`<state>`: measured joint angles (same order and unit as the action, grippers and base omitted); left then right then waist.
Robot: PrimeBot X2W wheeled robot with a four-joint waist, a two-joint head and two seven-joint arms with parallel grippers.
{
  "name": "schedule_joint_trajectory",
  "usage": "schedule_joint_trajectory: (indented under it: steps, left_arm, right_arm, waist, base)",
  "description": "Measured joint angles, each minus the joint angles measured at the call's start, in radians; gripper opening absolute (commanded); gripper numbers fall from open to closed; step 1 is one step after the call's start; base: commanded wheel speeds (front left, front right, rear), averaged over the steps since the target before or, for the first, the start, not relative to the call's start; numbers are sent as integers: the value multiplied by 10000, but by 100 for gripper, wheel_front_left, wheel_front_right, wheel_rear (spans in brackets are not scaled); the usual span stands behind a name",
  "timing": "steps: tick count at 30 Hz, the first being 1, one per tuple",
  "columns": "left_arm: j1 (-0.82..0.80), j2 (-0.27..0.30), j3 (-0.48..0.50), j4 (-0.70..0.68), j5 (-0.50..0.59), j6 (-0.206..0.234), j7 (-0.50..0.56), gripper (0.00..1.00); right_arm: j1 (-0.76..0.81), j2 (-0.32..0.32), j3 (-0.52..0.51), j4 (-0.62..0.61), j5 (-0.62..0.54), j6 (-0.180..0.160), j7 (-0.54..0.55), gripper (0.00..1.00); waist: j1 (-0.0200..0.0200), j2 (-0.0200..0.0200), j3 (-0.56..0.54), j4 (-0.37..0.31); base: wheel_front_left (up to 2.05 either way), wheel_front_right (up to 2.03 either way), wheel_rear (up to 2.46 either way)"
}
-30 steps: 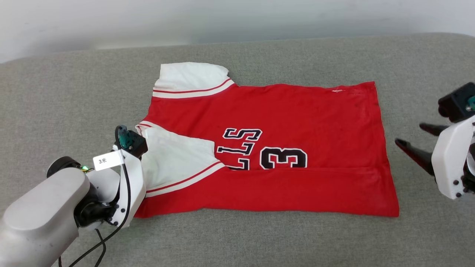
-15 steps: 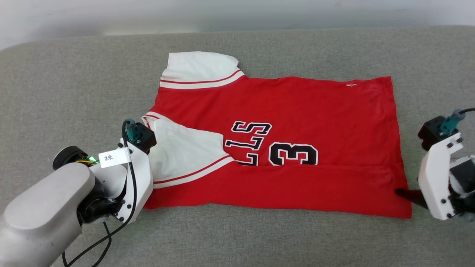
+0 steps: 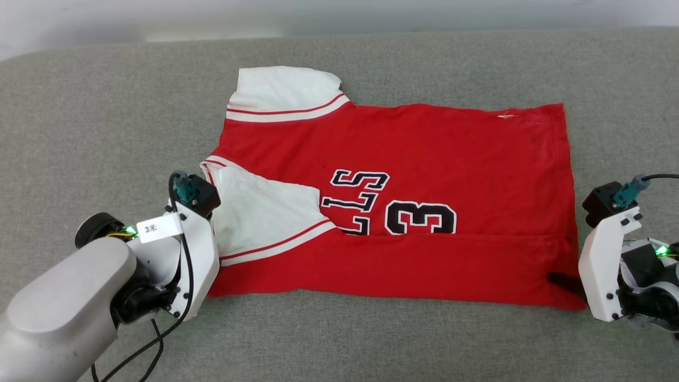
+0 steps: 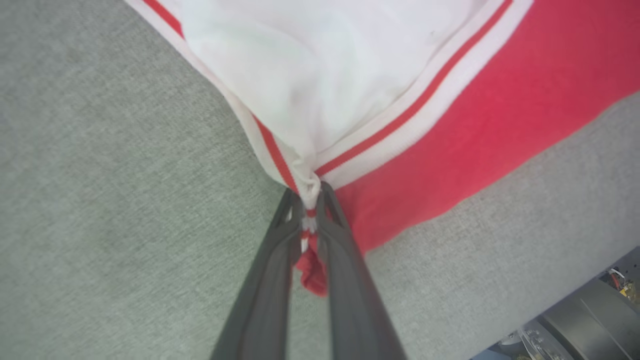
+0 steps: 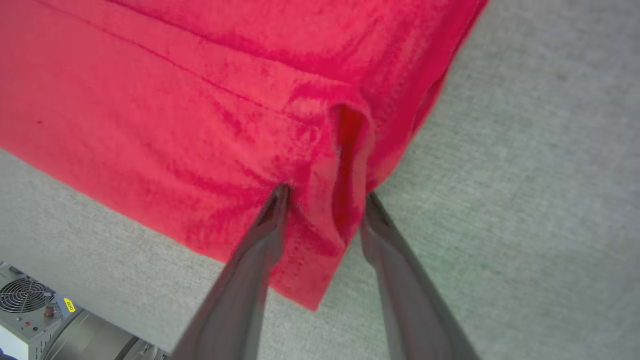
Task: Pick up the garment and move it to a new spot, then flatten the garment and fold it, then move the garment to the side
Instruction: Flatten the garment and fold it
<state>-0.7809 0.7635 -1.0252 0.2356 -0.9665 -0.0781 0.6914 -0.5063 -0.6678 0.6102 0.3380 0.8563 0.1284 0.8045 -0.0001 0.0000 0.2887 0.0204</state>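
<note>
The garment lies spread out, front up, on the grey surface, its near long side folded over just below the "3". The left fingers are pressed together on the corner where the white sleeve and its striped trim meet the red body. White and red cloth bunches right at the tips, and a red tuft pokes out between the fingers further down. Beyond the tips the sleeve fans out flat, and off to their left there's open grey surface, plenty of it.

At the other end, the right fingers stand spread. One tip rests on the red cloth and the other sits at its edge, with a raised ridge of the corner between them, not pinched. To the right of that second tip, bare surface again. Behind both pairs of fingers the surface's near edge runs close, and a fan-grilled machine sits below it.
</note>
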Motion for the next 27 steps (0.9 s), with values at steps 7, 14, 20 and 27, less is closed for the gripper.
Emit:
schedule_joint_trajectory:
  steps: [7,14,20,27]
  left_arm:
    - [477,96,17,54,-303,0,-268,0]
    - [1098,616,-38,-575,-533,86,-272,0]
    - [1803,888,-274,-1308,-679,316,-211,0]
    - [2406,951,-370,-1419,-894,637,-359,0]
  right_arm:
    - [-100,-359,472,-412,284,25,-744,0]
    - [196,-1588,642,-1664,706,27,-951,0]
    - [1186,-2330,594,-2485,1032,29,-922,0]
    - [1918,-2171,441,-2303,963,29,-830,0]
  waist:
    - [1,0,-628,-85]
    - [2,0,-1380,-113]
    - [1,0,-1691,-66]
    - [1,0,-1479,-160]
  base:
    - [0,0,0]
    - [0,0,0]
    - [0,0,0]
    - [0,0,0]
